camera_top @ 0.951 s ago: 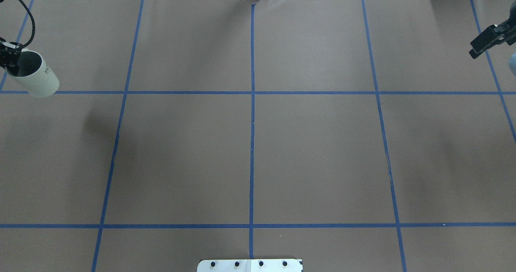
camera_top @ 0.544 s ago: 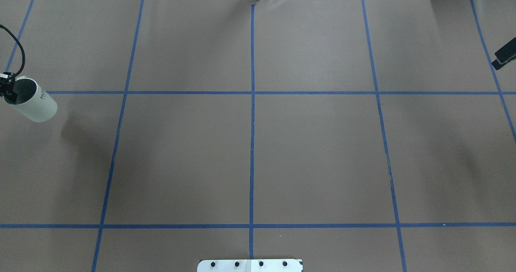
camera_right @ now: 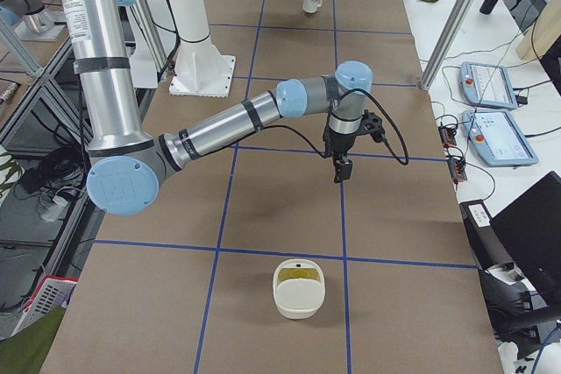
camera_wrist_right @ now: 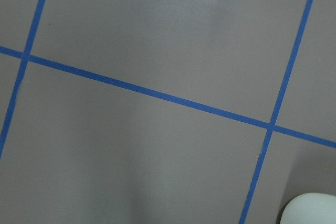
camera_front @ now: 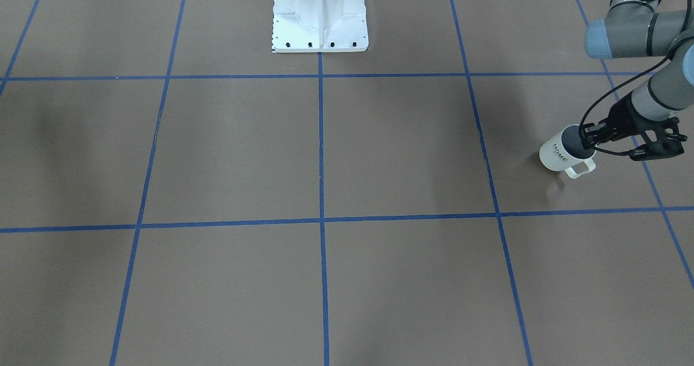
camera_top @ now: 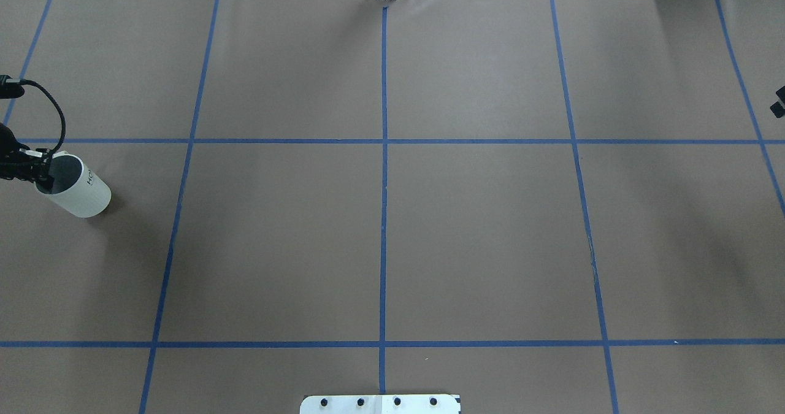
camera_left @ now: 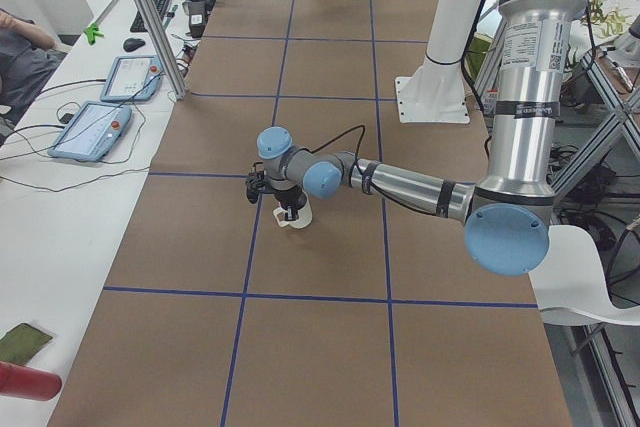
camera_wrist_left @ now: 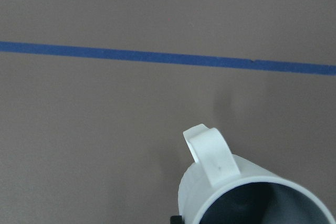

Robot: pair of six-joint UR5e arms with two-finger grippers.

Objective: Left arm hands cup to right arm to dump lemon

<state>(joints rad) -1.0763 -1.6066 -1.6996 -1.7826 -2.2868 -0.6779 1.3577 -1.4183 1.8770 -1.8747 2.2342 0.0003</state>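
Observation:
The white cup (camera_top: 80, 194) with "HOME" on its side stands upright on the brown table at the far left. My left gripper (camera_top: 42, 176) is shut on its rim, one finger inside. The front view shows the same hold, with the cup (camera_front: 558, 154) upright and the gripper (camera_front: 588, 140) at its mouth. The cup (camera_wrist_left: 247, 195) shows a grey inside with no lemon in the visible part. My right gripper (camera_right: 340, 170) points down over the table; I cannot tell if it is open or shut. A cream bowl (camera_right: 299, 299) holds something yellow-green, possibly the lemon (camera_right: 300, 277).
Blue tape lines divide the brown table (camera_top: 380, 218) into squares. The robot's white base plate (camera_front: 320, 40) stands at the near middle edge. Tablets and cables lie on the white bench (camera_left: 90, 137) beyond the far edge. The cream bowl's rim (camera_wrist_right: 311, 209) shows below the right wrist.
My left gripper has carried the cup toward the robot's side of the table and lower. The right gripper has drawn back almost off the overhead view's right edge.

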